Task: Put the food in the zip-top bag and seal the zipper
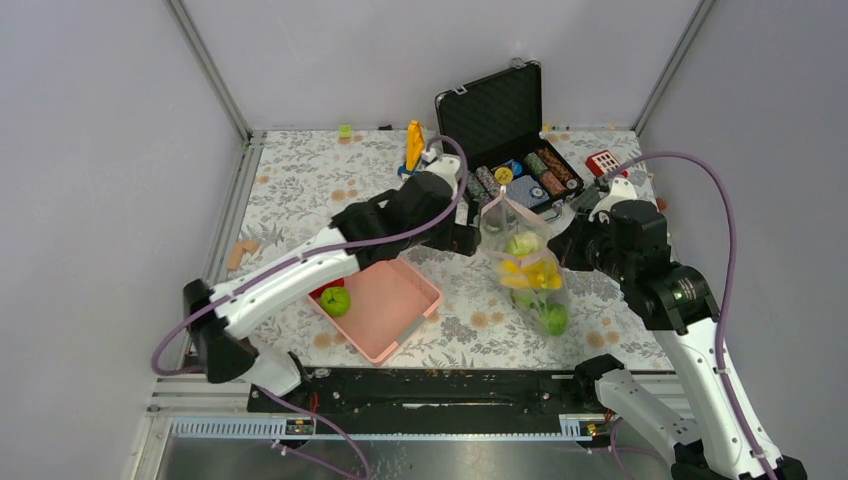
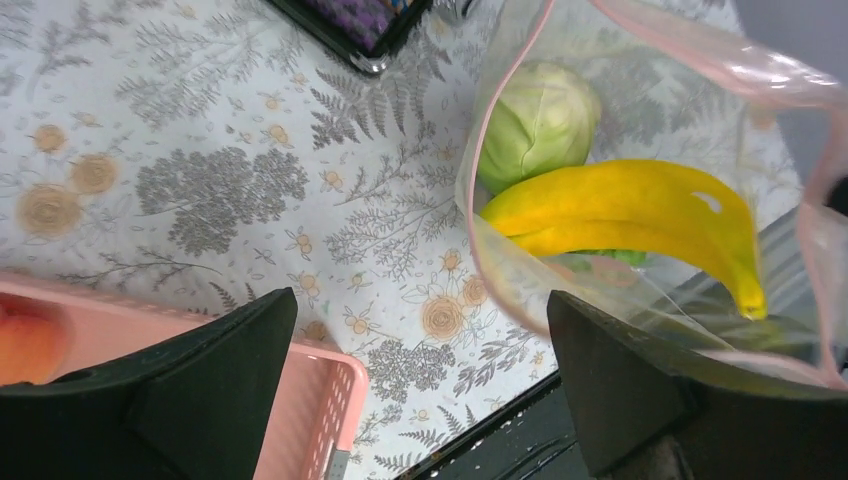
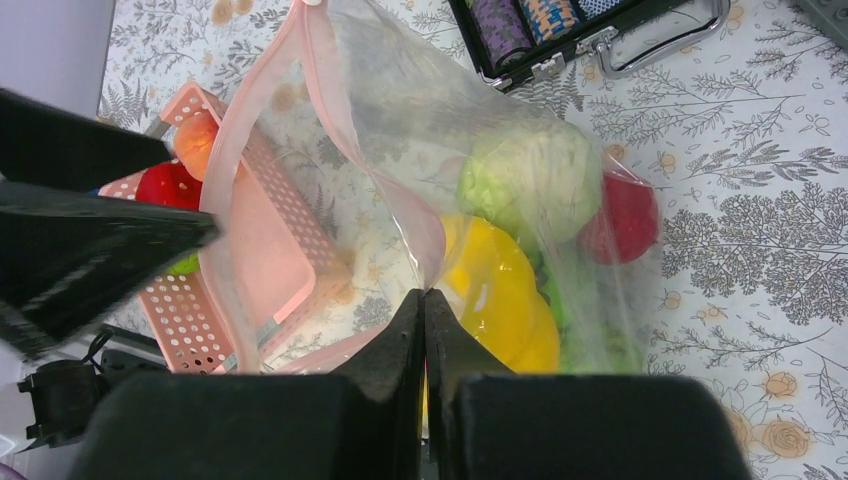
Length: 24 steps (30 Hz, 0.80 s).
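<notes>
My left gripper (image 2: 415, 335) hangs released beside the zip-top bag (image 1: 528, 270) mouth; my right gripper (image 3: 422, 300) pinches its zipper (image 3: 425, 245). The green fruit (image 1: 335, 300) lies in the pink basket (image 1: 400, 305), nearest my left arm.

Far-left table (image 1: 300, 185) lies open; the pink basket (image 1: 385, 300) blocks the near left, and the chip case (image 1: 495, 115) crowds behind the zip-top bag (image 1: 500, 215).

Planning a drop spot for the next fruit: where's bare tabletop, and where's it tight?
Widest bare patch: tablecloth far left, between side rail and left arm. Narrower strip between the pink basket and the zip-top bag, near the front edge. Tight where left hand and right hand flank the bag mouth, and by the poker case.
</notes>
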Motion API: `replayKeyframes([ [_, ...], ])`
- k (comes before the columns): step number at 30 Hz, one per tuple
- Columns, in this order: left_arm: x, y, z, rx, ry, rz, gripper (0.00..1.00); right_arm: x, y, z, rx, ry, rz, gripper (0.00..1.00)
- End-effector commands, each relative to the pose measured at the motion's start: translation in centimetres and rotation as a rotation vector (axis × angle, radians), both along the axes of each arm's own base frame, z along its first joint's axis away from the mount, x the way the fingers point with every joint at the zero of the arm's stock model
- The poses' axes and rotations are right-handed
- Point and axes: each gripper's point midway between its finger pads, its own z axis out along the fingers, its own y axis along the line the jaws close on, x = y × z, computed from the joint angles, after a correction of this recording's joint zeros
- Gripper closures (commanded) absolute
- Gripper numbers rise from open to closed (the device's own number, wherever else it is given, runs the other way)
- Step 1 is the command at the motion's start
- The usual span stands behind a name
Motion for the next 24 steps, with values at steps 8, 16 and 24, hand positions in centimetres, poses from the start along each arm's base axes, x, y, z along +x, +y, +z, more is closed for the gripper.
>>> replayKeyframes([
  [8,1.3,12.9,2.4,-0.052,-0.126,0.442,0.01,1.0,-0.9,0.8,-0.006,-0.074,-0.063,1.0],
  [16,-0.2,20.6,-4.0,0.117,0.051,0.716,0.01,1.1,-1.6,0.2,-0.034,-0.069,-0.092,1.0],
  [24,-1.4,22.4,-8.4,0.195,0.163,0.766,0.01,1.2,-1.9,0.3,-0.044,-0.075,-0.106,1.0],
])
